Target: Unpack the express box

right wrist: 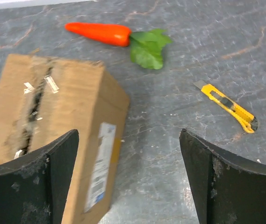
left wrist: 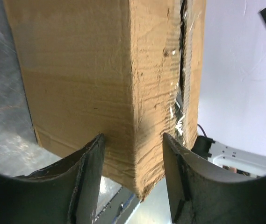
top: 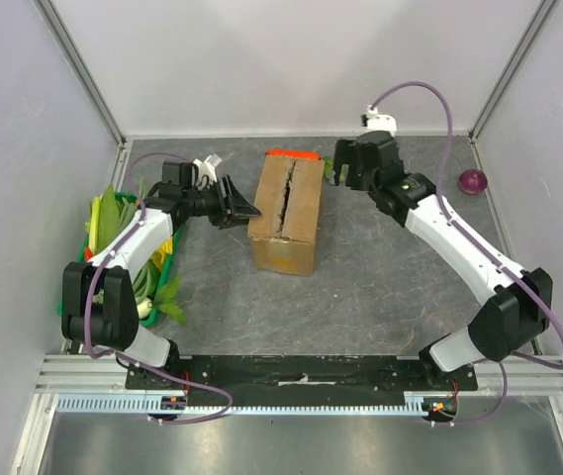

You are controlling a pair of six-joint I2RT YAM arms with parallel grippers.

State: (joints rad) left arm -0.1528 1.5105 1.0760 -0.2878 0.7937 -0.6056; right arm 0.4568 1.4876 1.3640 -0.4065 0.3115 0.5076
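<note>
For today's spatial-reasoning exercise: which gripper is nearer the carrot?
Right. The right gripper hovers just right of the carrot; the left gripper sits at the left side of the express box, farther away.

The express box [top: 286, 213] is rough, matt corrugated cardboard; the worktop [top: 380, 287] is smooth grey veined stone; the fingers [right wrist: 34, 186] are scuffed matt black.

Carrot [right wrist: 100, 33], yellow cutter [right wrist: 226, 106] and purple onion [top: 472, 182] dot the table [top: 380, 282].
</note>
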